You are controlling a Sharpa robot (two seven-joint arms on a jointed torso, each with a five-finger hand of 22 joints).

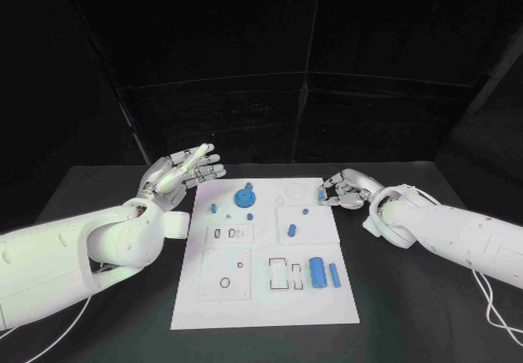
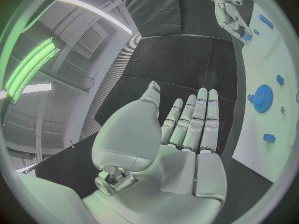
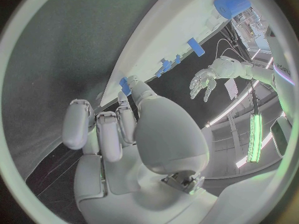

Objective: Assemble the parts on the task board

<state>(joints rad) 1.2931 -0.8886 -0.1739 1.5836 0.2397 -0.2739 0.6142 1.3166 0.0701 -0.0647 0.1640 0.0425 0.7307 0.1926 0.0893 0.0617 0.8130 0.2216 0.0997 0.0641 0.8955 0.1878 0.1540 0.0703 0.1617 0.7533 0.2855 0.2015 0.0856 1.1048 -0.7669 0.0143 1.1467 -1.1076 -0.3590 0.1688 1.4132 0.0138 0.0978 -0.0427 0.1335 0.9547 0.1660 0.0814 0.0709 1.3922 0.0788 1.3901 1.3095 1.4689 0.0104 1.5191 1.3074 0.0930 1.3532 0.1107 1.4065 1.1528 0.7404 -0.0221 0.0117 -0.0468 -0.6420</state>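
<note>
Two hands are working the task board (image 1: 267,302): the right hand (image 1: 347,189) is pinching a small, light, rigid blue part (image 1: 323,195) at the board's far edge, while the left hand (image 1: 183,178) is hovering spread wide, holding nothing.

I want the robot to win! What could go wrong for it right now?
The right hand pinches a small blue part at the task board's far right edge with only its fingertips; the part might slip and drop onto the black table. The left hand hangs open above the board's left edge, near the blue gear, and could bump it if it swings in.
</note>
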